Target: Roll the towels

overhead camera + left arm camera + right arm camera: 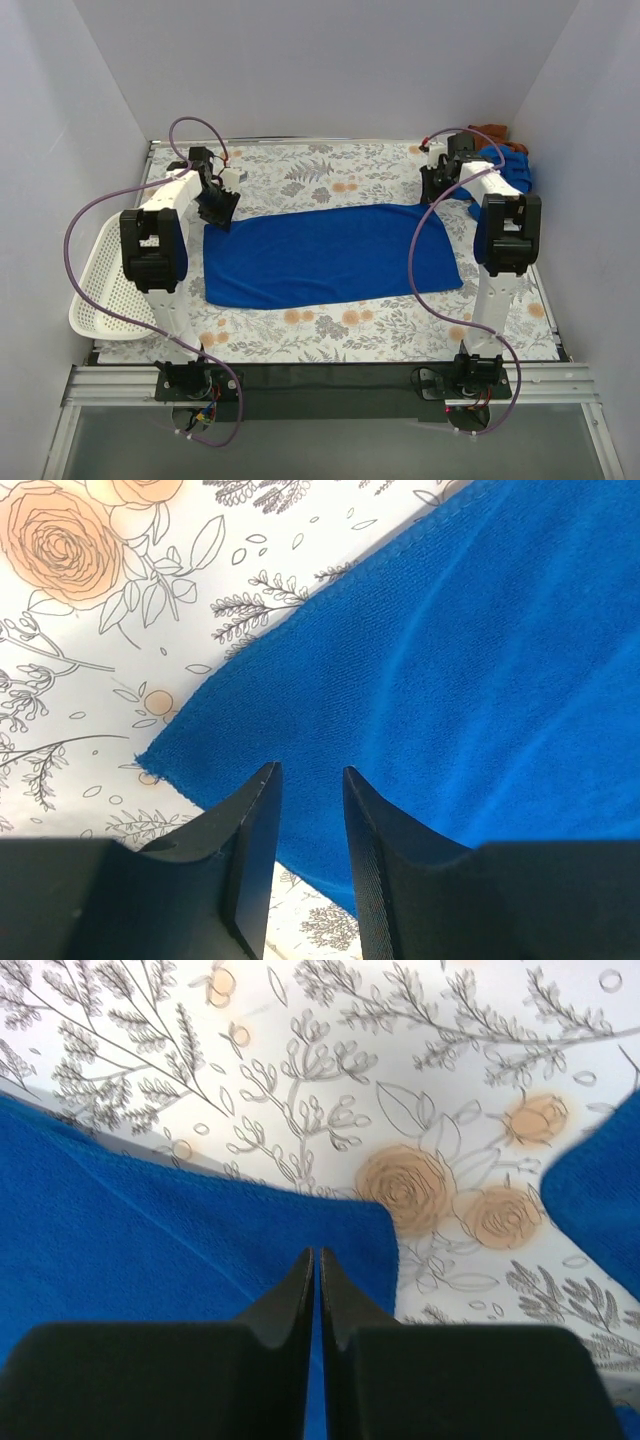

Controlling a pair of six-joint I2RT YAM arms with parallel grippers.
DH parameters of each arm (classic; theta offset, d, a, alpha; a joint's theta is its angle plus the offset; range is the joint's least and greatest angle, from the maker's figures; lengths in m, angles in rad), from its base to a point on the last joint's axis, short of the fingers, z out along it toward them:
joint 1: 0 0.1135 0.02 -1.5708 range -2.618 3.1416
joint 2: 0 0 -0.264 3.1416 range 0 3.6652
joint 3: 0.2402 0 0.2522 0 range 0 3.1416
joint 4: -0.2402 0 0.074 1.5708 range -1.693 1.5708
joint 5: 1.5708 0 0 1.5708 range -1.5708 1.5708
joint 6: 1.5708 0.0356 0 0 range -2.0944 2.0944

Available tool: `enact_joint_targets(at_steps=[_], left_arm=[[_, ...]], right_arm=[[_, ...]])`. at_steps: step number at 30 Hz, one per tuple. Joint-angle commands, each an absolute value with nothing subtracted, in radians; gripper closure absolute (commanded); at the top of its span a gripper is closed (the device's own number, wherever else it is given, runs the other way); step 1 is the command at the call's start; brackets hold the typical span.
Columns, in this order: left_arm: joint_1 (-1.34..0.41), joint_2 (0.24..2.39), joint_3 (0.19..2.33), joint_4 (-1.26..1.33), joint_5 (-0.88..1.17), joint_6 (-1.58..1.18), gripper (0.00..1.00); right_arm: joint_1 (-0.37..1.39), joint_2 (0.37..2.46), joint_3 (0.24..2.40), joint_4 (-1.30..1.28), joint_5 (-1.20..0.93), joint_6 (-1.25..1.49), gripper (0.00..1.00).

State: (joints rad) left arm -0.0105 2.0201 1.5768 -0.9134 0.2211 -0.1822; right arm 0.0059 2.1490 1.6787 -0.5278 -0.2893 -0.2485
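Observation:
A blue towel [325, 255] lies spread flat on the flowered tablecloth, its long side running left to right. My left gripper [218, 212] is over the towel's far left corner; in the left wrist view its jaws [310, 770] stand a little apart above the towel [480, 660], with nothing between them. My right gripper [440, 186] is over the towel's far right corner; in the right wrist view its jaws [317, 1252] are pressed together just above the towel [150, 1230], holding nothing.
A white mesh basket [100, 290] sits at the table's left edge. A heap of blue towels [510, 170] with a brown cloth [490, 130] lies at the back right; its edge shows in the right wrist view [600, 1190]. White walls enclose the table.

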Motion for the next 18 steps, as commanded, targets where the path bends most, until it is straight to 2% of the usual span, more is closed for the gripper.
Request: enact_joint_targets(at_steps=[1, 18], left_arm=[[-0.011, 1.996, 1.579, -0.913, 0.178, -0.192, 0.71], [-0.008, 2.108, 1.580, -0.836, 0.046, -0.184, 0.75]], right_arm=[[0.037, 2.163, 1.738, -0.485, -0.273, -0.225, 0.91], [0.031, 2.263, 1.709, -0.439, 0.086, -0.235, 0.95]])
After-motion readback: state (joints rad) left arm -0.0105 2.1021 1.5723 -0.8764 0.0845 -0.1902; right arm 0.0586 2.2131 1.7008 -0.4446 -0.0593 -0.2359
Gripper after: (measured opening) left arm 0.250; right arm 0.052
